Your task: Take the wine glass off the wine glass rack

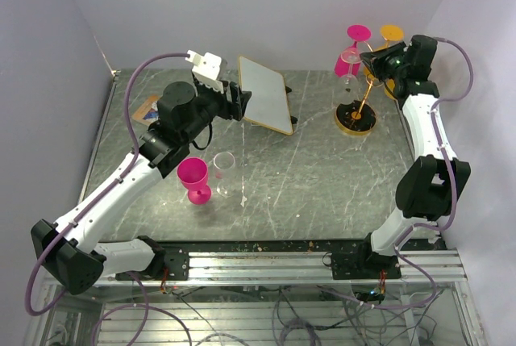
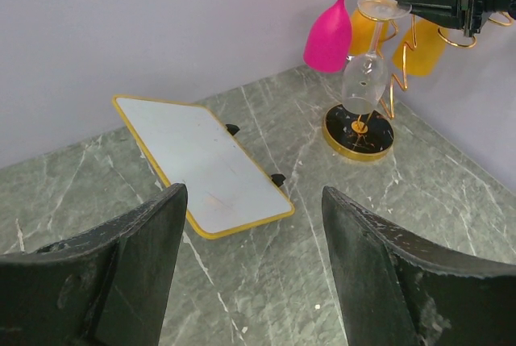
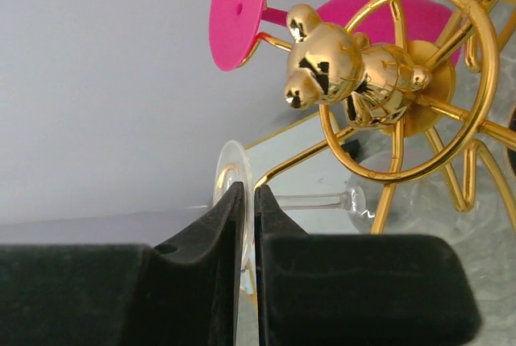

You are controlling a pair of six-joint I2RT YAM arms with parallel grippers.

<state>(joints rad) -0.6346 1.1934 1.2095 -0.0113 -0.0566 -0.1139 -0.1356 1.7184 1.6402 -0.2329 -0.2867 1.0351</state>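
Observation:
The gold wire wine glass rack stands at the back right on its round dark base. A clear wine glass hangs upside down from one arm, beside a pink glass and orange glasses. My right gripper is shut on the clear glass's foot, with the rim of the foot pinched between the jaws; the stem still lies along the rack arm. My left gripper is open and empty over the table middle.
A yellow-rimmed mirror board leans at the back centre. A pink glass and a clear glass stand upright on the table under my left arm. The rack's gold bear knob is close to my right fingers.

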